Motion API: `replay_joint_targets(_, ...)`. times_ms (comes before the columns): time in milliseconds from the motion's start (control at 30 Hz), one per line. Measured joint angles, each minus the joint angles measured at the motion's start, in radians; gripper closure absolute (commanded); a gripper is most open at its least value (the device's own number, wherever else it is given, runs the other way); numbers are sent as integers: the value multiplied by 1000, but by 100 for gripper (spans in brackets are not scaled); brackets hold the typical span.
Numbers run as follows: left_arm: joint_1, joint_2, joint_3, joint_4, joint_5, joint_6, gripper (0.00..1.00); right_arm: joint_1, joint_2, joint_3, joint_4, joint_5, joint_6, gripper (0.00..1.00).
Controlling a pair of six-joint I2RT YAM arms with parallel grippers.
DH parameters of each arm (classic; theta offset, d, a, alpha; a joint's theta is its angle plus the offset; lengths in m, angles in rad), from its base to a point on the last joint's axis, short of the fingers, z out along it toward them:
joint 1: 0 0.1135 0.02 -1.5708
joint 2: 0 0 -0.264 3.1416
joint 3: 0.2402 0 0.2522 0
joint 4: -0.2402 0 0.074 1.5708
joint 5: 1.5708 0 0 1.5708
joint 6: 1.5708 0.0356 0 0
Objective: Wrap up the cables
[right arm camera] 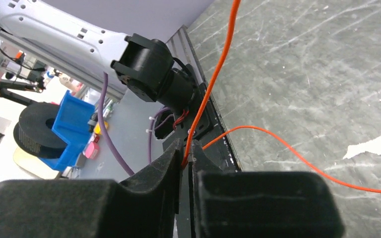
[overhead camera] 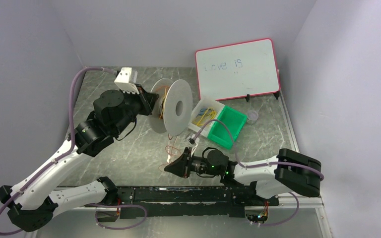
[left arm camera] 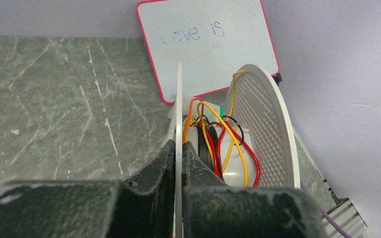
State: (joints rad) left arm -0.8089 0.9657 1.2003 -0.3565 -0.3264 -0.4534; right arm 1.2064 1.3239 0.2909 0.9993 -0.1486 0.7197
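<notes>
right wrist view: right hand (right arm camera: 187,157) closed on the orange cable (right arm camera: 222,59), which trails across the counter (right arm camera: 302,74) on the near side of the white spool (overhead camera: 177,106). left hand (left arm camera: 179,157) clamped on that spool's thin flange; spool is held up in the air.

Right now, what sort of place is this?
Probably a robotics lab cell: plain walls boxing in the table, a whiteboard at the back, a blue bin and black reel beyond the edge.
</notes>
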Motion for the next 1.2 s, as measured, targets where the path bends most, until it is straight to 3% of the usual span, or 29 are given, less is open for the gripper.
replay_joint_targets(133,0,9,-6,0,-16,-8,93,33,-23,41,-56,18,-26,95)
replay_joint_targets(567,0,23,-97,2,-85,-29,93,118,-210,216,-287,119,-166,87)
replay_joint_targets(1200,0,16,-218,-11,-98,-60,93,119,-180,395,-311,351,-335,72)
